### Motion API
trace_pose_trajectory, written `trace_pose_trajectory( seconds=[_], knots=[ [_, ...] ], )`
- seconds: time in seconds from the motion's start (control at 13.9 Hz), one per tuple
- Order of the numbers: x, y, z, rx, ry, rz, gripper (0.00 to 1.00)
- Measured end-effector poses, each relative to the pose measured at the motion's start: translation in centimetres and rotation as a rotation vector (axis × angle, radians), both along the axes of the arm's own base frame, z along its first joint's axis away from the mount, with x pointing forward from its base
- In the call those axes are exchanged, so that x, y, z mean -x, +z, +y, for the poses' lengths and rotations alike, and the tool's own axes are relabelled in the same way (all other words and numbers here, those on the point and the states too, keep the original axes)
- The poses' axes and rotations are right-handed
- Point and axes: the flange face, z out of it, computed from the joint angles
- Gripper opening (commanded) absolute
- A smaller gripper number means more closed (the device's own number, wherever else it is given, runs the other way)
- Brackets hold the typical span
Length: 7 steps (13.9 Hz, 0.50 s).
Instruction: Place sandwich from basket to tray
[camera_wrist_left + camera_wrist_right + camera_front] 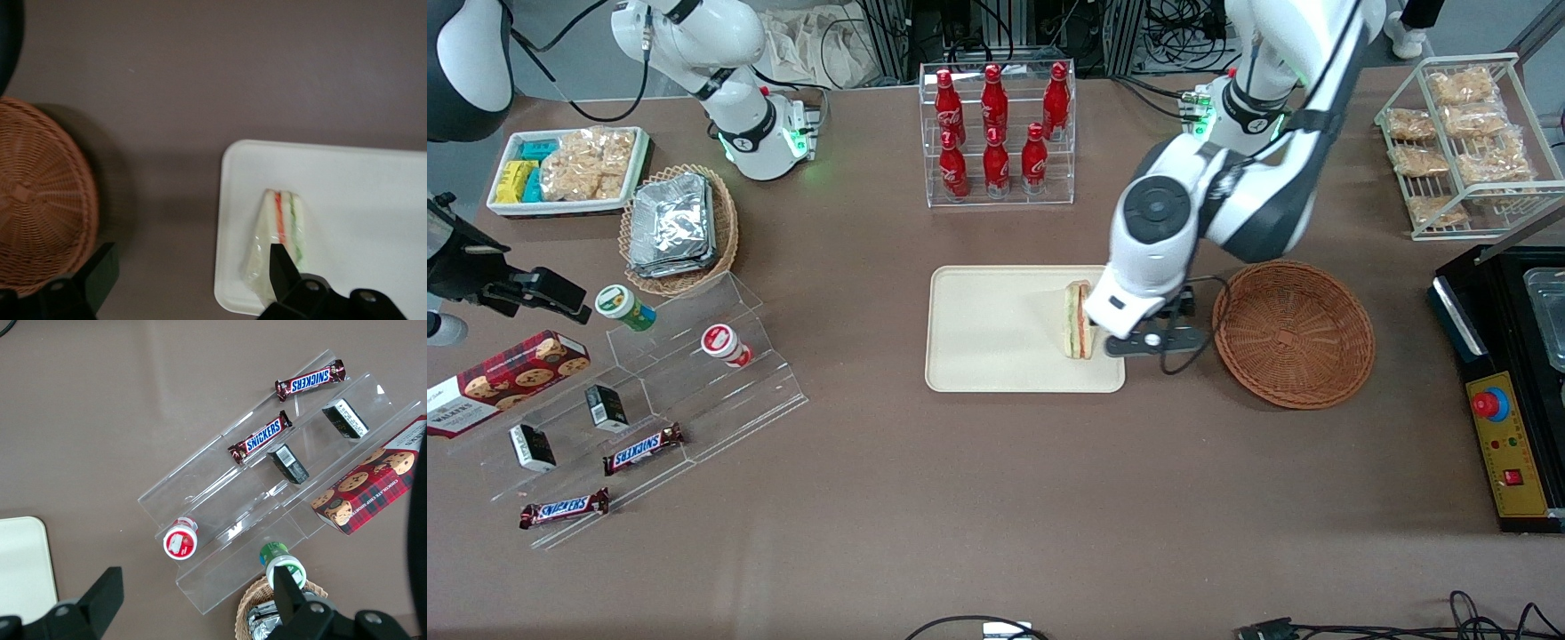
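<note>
Cream tray (996, 329); brown basket (1294, 333) (woven).

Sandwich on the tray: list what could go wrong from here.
1. The sandwich stands on edge near the tray end closest to the basket; a nudge could tip it or push it off the rim.
2. The gripper hangs high with jaws open, its fingers well above the clear wrap. Coming down askew could snag and drag it; lining up first looks safer.
</note>
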Motion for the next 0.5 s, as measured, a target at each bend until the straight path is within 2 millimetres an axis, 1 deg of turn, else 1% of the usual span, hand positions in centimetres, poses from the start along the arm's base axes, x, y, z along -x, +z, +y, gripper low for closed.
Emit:
trace_pose_trajectory(
  seconds=[0.22,0.36,0.5],
  knots=[
    [-2.0,3.8,6.2,0.006,0.094,-0.027,1.0],
    [-2.7,5.4,9.6,0.004,0.108,-0.028,1.0],
    [-3.0,7.1,12.9,0.001,0.092,-0.013,1.0]
  ],
)
